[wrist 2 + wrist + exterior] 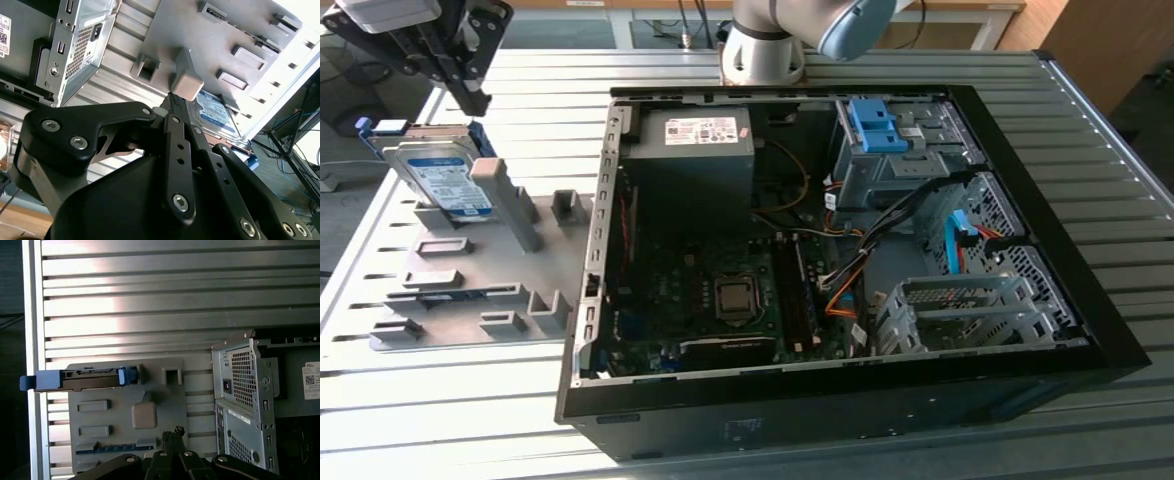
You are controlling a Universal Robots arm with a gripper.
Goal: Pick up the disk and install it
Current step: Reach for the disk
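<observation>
The disk (440, 180) stands on edge in a grey fixture plate (507, 250) at the exterior view's left, silver with a white-and-blue label and blue side rails. My gripper (470, 98) hangs just above and behind it, apart from it, fingers together with nothing between them. In the first wrist view the disk (80, 380) is seen edge-on, blue rail ends at both sides, well ahead of the gripper (173, 433). The second wrist view has the disk's label (217, 112) beyond the gripper (173, 99) and a grey post (186, 82).
An open black computer case (1067, 300) lies on the slatted metal table (480, 400), with a grey power supply box (700, 150), motherboard, cables and a drive cage with a blue bracket (878, 128). Grey posts (494, 195) rise from the fixture plate beside the disk.
</observation>
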